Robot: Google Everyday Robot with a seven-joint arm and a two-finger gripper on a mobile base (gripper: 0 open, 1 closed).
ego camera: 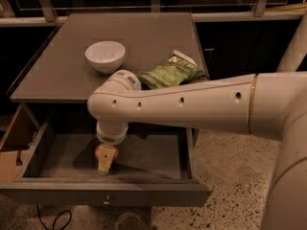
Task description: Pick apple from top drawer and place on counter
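The top drawer (158, 158) is pulled out below the counter (144, 35), with a small metal knob (106, 201) on its front panel. The apple (99, 152), small and red-orange, lies on the drawer floor near the left middle. My gripper (105, 161) hangs down from the white arm (192, 107) into the drawer and is right at the apple, covering its middle. The apple's left and right parts show. The arm crosses in front of the counter's front edge.
A white bowl (105, 55) and a green chip bag (170, 72) lie on the counter near its front. A cardboard box (12, 150) stands left of the drawer. Speckled floor (230, 176) lies to the right, and a cable (53, 219) below.
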